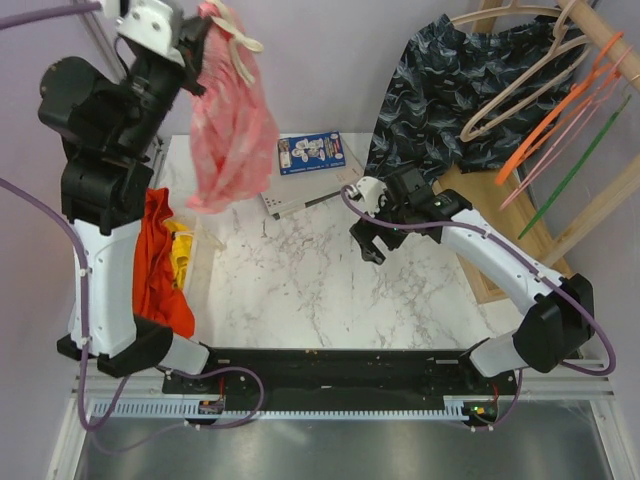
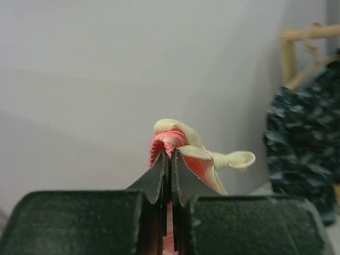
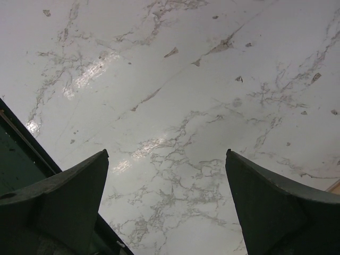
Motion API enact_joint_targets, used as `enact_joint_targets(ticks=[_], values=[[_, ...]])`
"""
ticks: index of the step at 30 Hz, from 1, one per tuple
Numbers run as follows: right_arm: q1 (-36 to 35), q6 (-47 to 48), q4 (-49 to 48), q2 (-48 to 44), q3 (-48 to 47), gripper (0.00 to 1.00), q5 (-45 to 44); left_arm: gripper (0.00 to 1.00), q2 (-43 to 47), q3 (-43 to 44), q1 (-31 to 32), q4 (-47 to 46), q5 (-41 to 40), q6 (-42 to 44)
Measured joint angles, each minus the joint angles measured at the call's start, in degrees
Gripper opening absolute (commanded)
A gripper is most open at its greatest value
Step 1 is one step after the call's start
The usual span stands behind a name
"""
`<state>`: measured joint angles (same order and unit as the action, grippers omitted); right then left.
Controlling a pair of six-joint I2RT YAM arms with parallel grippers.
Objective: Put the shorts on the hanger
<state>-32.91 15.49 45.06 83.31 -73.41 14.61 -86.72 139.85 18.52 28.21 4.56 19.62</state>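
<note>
L gripper (image 2: pixel 170 151) shut on waistband of shorts (image 1: pixel 232 130), raised off bench (image 1: pixel 300 280); fabric hangs below it. R gripper (image 3: pixel 167 154) wide, empty, over bench. Hanger (image 1: pixel 470 130) on rack beyond R gripper, far from L gripper. Blue card (image 1: pixel 310 153) between grippers: print illegible.

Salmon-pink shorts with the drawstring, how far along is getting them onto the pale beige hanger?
Done: the salmon-pink shorts are lifted off the white marble table, dangling. In hand: the left gripper is shut on their bunched waistband; the right gripper is open and empty above the table. Left: the pale beige curved hanger hangs on the wooden rack, untouched, with no shorts on it.
</note>
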Motion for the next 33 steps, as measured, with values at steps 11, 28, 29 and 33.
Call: enact_joint_targets(ticks=[11, 28, 29, 33], values=[[9.49, -0.74, 2.89, -7.17, 1.05, 0.98, 2.43, 0.02, 27.54, -65.68, 4.37, 5.33, 21.38, 3.54], [9.29, -3.15, 3.91, -1.97, 5.88, 0.51, 9.35, 0.61, 28.87, -89.66, 34.86, 23.12, 22.01, 21.73], [8.9, -3.43, 3.45, -1.38, 5.88, 0.5, 9.55, 0.61, 31.36, -89.85, 34.77, 24.28, 21.31, 21.81], [4.35, -4.81, 0.87, 2.25, 5.64, 0.5, 10.8, 0.61, 39.56, -89.88, 28.15, 26.03, 20.59, 21.46]])
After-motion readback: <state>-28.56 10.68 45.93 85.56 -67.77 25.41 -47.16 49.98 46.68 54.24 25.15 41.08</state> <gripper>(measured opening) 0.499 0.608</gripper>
